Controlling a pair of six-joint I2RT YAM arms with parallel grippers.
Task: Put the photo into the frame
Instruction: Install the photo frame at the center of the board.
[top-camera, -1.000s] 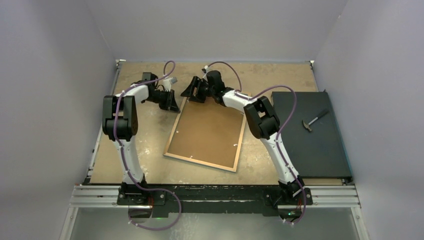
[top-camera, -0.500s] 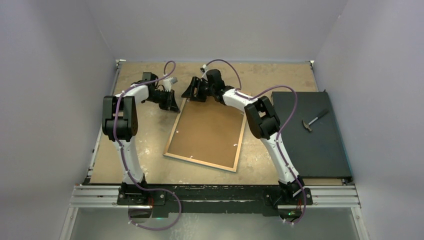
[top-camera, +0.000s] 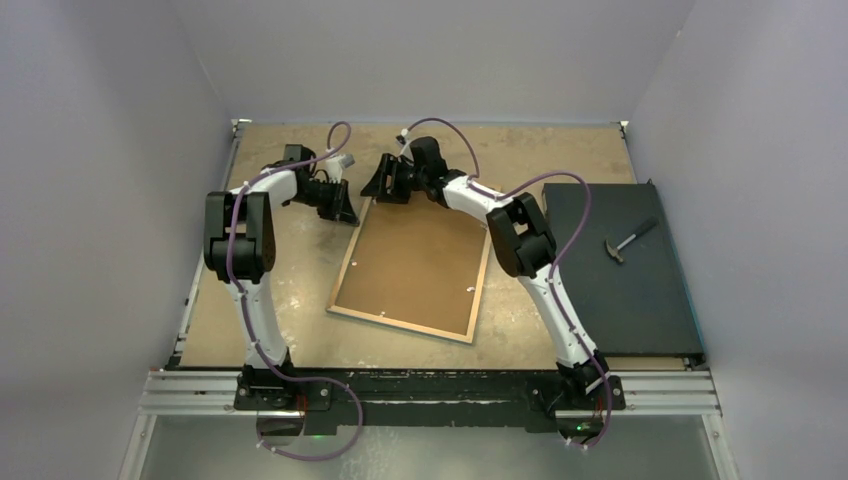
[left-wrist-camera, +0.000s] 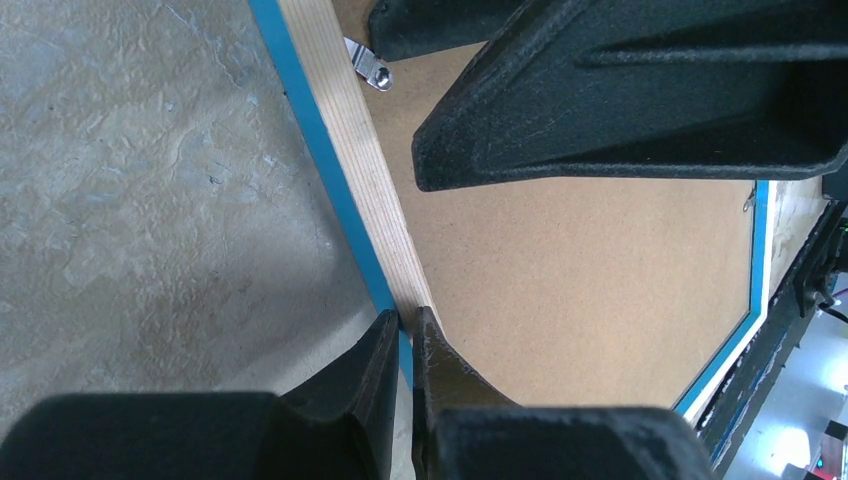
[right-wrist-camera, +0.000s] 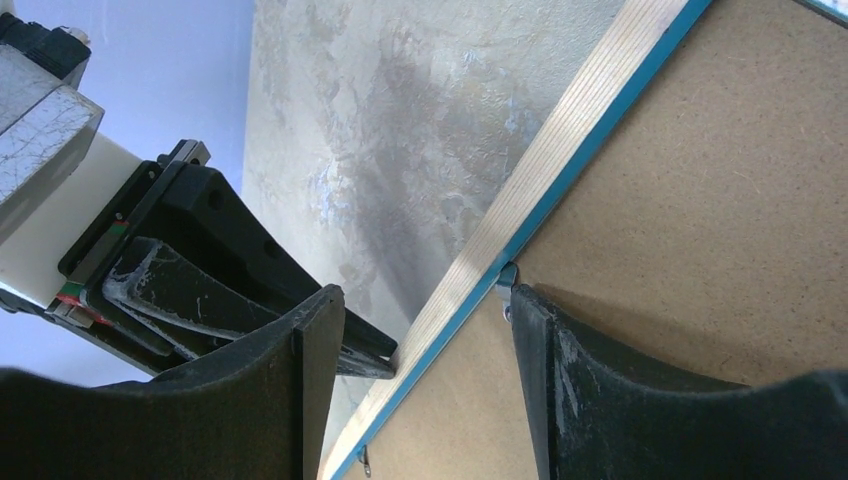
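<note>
The frame (top-camera: 345, 262) lies face down on the table, its wood-coloured back rim up and its blue edge showing. A plain brown backing board (top-camera: 415, 262) fills it. The photo is hidden. My left gripper (top-camera: 347, 213) is at the frame's far left corner, shut, with the fingertips (left-wrist-camera: 405, 318) resting against the rim. My right gripper (top-camera: 378, 185) is open and straddles the same rim (right-wrist-camera: 560, 150). One finger (right-wrist-camera: 560, 370) rests on the board by a small metal clip (right-wrist-camera: 505, 278), and the other hangs outside the frame.
A black mat (top-camera: 640, 290) lies on the right side of the table with a hammer (top-camera: 628, 240) on it. Grey walls close in the left, back and right. The two grippers are close together at the frame's far left corner.
My right gripper has shifted slightly towards the far left along the frame's far edge. The left gripper and the frame have not moved.
</note>
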